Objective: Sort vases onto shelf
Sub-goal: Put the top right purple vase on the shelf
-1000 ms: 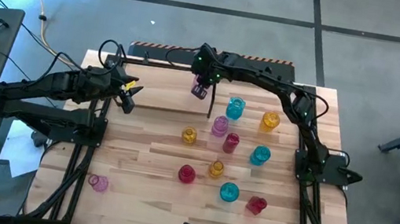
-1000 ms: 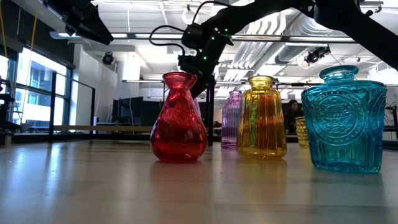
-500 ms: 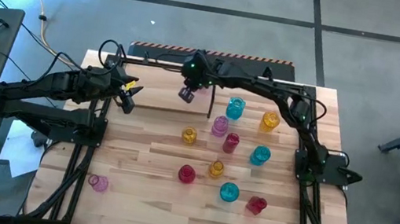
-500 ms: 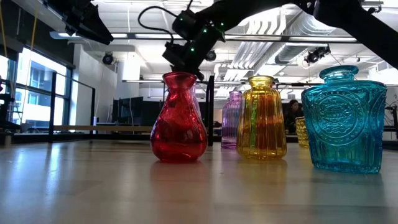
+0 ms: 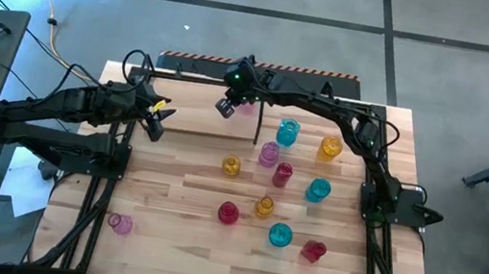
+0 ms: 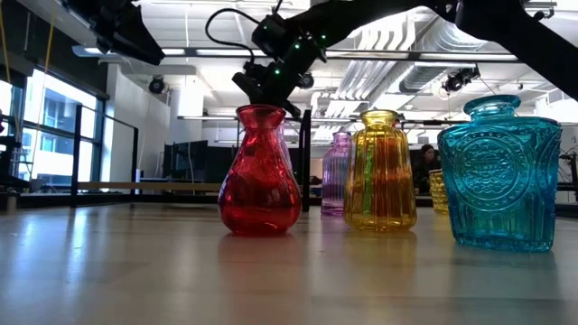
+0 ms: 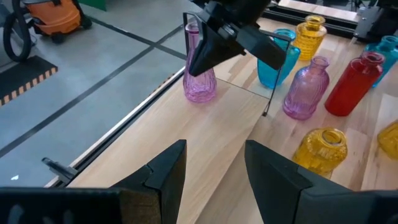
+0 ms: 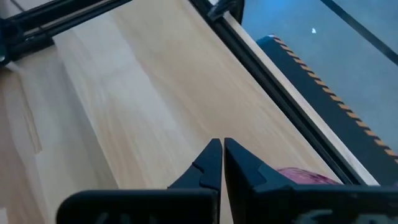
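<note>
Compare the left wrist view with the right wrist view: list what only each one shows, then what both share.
Only the left wrist view: the left pincer, open; the right arm's dark pincer seen from outside, close by a tall pink vase; and a cyan vase, an amber vase, a red vase, a second pink vase and a yellow vase.

Only the right wrist view: the right pincer's own shut tips over the bare shelf plank, and the striped floor edge.

Shared: the pink vase on the shelf, only its rim in the right wrist view.
</note>
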`<action>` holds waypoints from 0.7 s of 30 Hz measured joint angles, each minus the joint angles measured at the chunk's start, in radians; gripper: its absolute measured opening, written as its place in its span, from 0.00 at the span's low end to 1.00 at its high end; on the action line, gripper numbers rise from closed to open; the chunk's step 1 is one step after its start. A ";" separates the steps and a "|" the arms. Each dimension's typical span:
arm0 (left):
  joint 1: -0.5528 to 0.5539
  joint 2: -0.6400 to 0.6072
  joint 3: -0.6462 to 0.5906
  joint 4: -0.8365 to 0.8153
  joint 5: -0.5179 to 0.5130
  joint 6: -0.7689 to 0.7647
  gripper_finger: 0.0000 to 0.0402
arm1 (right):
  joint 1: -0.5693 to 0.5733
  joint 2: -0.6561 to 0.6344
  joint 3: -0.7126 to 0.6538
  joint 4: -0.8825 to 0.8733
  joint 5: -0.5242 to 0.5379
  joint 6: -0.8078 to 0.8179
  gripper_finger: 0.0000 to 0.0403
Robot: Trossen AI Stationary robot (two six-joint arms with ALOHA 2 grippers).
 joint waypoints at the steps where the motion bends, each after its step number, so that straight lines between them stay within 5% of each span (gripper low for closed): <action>1: 0.000 0.000 0.000 -0.004 0.000 0.000 0.39 | -0.004 0.000 0.000 -0.001 0.000 0.007 0.00; 21: 0.000 0.000 0.000 -0.017 0.001 0.000 0.39 | -0.052 0.000 0.001 -0.067 0.043 0.040 0.00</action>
